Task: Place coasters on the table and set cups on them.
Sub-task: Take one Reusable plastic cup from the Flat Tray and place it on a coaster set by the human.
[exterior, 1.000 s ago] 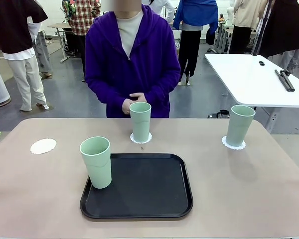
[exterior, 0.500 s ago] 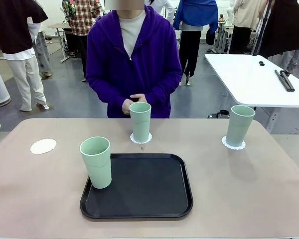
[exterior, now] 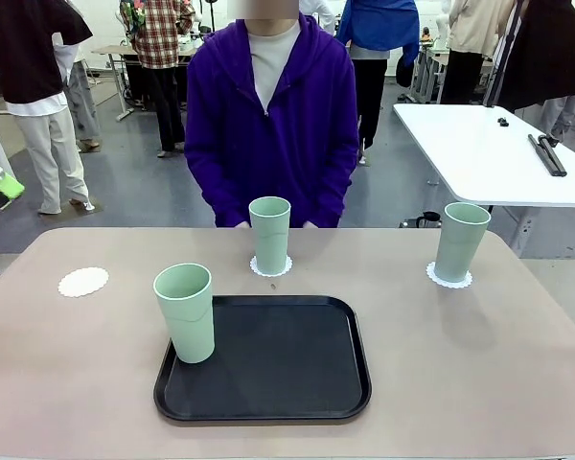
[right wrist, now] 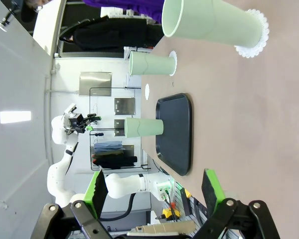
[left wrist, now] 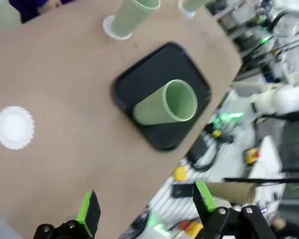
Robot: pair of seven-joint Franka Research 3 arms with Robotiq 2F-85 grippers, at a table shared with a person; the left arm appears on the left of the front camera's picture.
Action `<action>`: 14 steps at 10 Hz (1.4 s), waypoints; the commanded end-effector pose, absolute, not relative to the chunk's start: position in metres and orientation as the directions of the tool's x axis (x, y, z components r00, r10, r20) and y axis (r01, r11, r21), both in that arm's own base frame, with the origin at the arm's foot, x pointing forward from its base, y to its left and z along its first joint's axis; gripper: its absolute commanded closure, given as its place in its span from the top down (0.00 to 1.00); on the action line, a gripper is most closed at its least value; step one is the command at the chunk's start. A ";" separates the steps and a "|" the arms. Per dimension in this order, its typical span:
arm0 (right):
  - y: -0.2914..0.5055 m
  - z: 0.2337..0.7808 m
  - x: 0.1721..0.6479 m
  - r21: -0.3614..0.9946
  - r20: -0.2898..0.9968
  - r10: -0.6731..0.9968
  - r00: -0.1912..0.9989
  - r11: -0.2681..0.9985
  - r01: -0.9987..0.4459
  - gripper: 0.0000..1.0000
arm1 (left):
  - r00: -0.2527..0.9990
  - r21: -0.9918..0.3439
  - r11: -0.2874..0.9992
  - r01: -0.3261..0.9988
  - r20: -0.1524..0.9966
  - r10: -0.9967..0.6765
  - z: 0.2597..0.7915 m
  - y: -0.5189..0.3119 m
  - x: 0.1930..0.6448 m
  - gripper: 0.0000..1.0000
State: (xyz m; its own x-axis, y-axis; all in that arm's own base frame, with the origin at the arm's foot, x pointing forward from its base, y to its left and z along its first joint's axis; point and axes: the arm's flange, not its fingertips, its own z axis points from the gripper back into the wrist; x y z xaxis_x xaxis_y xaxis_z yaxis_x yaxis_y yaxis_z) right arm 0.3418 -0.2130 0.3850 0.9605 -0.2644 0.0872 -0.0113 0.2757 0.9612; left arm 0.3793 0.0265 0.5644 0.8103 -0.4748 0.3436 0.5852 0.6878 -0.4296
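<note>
The person [exterior: 273, 125] has moved slightly right behind a cup [exterior: 269, 233]. The left gripper [left wrist: 145, 194] and the right gripper [right wrist: 154, 183] are both wide open, holding nothing.

Bright, even overhead light; soft shadows beside the cups [exterior: 184, 312] on the bench [exterior: 479, 364]. Left wrist view motion-blurred; wrist views warped at edges.

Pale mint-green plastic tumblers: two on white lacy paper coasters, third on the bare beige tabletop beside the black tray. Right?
Not quite. The third pale mint-green plastic tumbler stands inside the black rectangular tray, near its left edge, per the front view. The rest holds.
</note>
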 end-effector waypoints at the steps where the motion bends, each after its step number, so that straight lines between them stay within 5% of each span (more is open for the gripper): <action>1: -0.214 0.385 0.340 0.963 0.094 -0.265 0.960 0.269 -0.020 1.00 | 0.735 -0.212 0.714 0.667 0.342 -0.585 0.548 -0.012 0.367 1.00; 5: -0.214 0.385 0.340 0.963 0.094 -0.265 0.960 0.269 -0.020 1.00 | 0.623 0.024 0.635 0.772 0.170 -0.764 0.512 -0.083 0.353 1.00; 13: -0.214 0.385 0.340 0.963 0.094 -0.265 0.960 0.269 -0.020 1.00 | 0.589 -0.011 0.597 0.802 0.179 -0.788 0.506 -0.091 0.350 1.00; 14: -0.214 0.385 0.340 0.963 0.094 -0.265 0.960 0.269 -0.020 1.00 | 0.527 -0.102 0.521 0.848 0.269 -0.806 0.488 -0.087 0.366 1.00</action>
